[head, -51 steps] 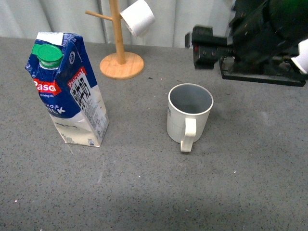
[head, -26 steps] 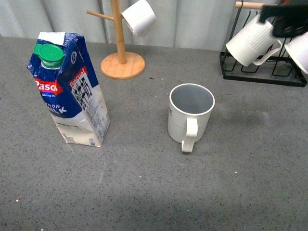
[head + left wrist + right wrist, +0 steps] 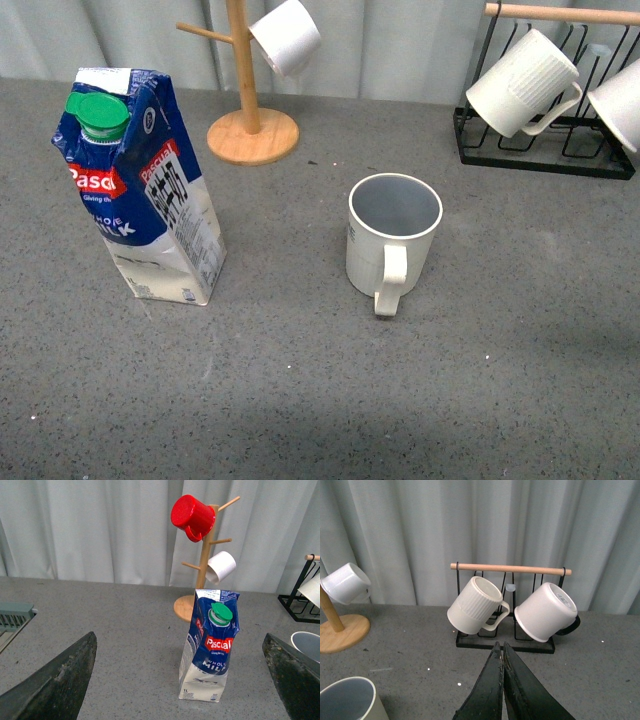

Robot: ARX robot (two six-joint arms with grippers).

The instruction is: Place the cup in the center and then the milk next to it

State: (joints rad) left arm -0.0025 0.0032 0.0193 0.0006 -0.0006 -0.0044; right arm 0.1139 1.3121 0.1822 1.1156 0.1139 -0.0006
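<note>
The cup [image 3: 393, 241], a cream-white smooth mug with a pale grey-blue inside, stands upright near the middle of the grey table with its handle toward me. Its rim shows in the right wrist view [image 3: 350, 700] and at the edge of the left wrist view [image 3: 307, 646]. The milk [image 3: 142, 185], a blue-and-white carton with a green cap, stands upright well left of the cup, apart from it. Neither gripper shows in the front view. My left gripper [image 3: 181, 680] is open and empty, with the milk [image 3: 210, 645] between its wide jaws and farther off. My right gripper [image 3: 502, 650] is shut and empty.
A wooden mug tree [image 3: 250, 120] with a smooth white cup [image 3: 285, 35] stands at the back; the left wrist view shows a red cup [image 3: 192, 516] on it too. A black rack [image 3: 545, 150] at the back right holds a ribbed white mug [image 3: 520, 85] and another white mug [image 3: 546, 611].
The right arm, which covered the rack at the back right, has drawn away out of the front view. The cup and the milk have not moved.
</note>
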